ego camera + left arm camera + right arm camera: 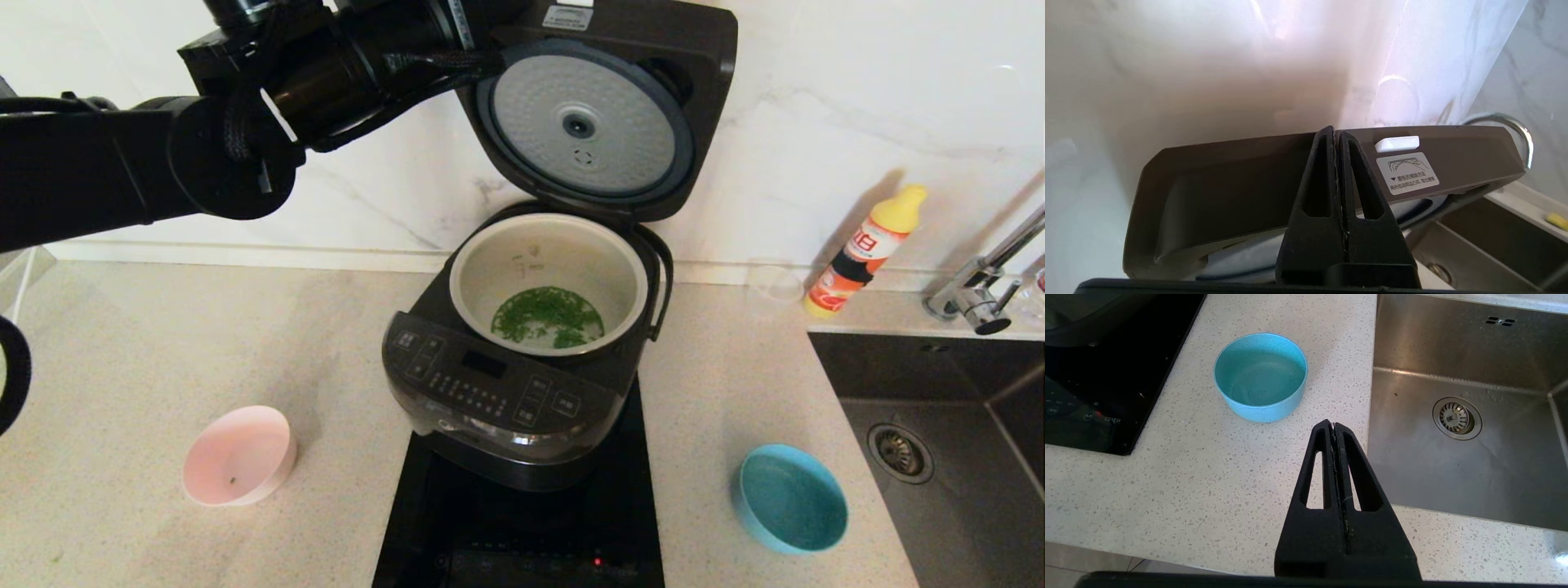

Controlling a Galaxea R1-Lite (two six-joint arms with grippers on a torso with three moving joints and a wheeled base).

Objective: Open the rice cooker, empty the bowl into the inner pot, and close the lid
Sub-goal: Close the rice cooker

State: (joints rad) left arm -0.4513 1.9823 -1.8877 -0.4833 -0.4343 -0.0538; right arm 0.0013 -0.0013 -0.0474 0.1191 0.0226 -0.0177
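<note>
The black rice cooker (498,400) stands on the hob with its lid (588,122) raised upright, the dimpled silver disc facing me. The cream inner pot (482,278) sits in the cavity with chopped green bits (547,317) at its bottom. The pink bowl (238,456) rests upright on the counter at front left, nearly empty. My left arm (245,106) reaches high toward the lid's top edge. In the left wrist view the left gripper (1335,130) is shut, its tips at the edge of the lid (1229,179). My right gripper (1334,424) hangs shut and empty over the counter.
A teal bowl (792,498) sits at front right, just ahead of the right gripper. The steel sink (939,408) and faucet (980,294) lie at the far right. A yellow-capped bottle (865,249) and a clear cup (771,286) stand by the wall. The black hob (457,523) is under the cooker.
</note>
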